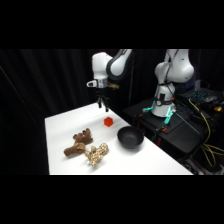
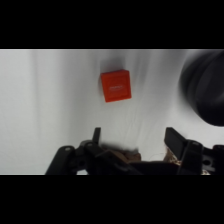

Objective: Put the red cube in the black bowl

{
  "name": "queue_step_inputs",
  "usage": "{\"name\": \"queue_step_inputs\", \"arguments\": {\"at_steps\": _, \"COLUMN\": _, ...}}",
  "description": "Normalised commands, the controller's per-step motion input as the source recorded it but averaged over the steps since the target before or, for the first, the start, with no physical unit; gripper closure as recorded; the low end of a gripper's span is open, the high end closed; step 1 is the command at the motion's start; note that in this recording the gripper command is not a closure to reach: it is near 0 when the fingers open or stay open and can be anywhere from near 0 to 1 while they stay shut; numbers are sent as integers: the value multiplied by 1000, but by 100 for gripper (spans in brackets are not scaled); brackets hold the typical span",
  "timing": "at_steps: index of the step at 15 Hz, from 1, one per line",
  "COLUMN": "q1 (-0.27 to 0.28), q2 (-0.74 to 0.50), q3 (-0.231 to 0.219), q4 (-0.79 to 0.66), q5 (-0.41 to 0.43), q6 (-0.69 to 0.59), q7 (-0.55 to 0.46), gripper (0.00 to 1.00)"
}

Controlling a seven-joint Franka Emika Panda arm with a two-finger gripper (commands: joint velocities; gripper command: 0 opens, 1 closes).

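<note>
The 2 fingers [image 2: 174,140] stand wide apart with nothing between them, the gripper [image 1: 102,104] hanging above the white table [image 1: 60,125]. The red cube [image 2: 115,85] lies on the table, apart from the black bowl [image 1: 130,137]. 2 plush toys [image 1: 85,147] lie nearby.

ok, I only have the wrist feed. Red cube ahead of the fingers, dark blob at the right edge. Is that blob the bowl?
Observer: Yes. The side view shows the whole black bowl, round and upright on the white table, apart from the red cube.
Operator: Anything inside it?
Observer: Nothing visible in its hollow.
Operator: Gripper height?
Observer: The gripper hangs above the table, behind the cube, fingers open, not touching it.
Operator: Other clutter?
Observer: A brown plush toy and a spotted plush toy lie nearer the camera, beside the bowl.
</note>
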Motion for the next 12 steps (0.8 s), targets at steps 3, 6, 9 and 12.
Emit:
{"name": "queue_step_inputs", "arguments": {"at_steps": 3, "q1": -187, "q2": 134, "q3": 95, "q4": 19, "q5": 228, "q6": 274, "q7": -406, "gripper": 0}}
{"name": "queue_step_inputs", "arguments": {"at_steps": 6, "q1": -193, "q2": 125, "q3": 136, "q4": 27, "q5": 232, "q6": 219, "q7": -360, "gripper": 0}}
{"name": "queue_step_inputs", "arguments": {"at_steps": 9, "q1": -162, "q2": 145, "q3": 187, "q4": 9, "q5": 271, "q6": 190, "q7": -316, "gripper": 0}}
{"name": "queue_step_inputs", "arguments": {"at_steps": 12, "q1": -151, "q2": 154, "q3": 205, "q4": 12, "q5": 262, "q6": 190, "q7": -286, "gripper": 0}}
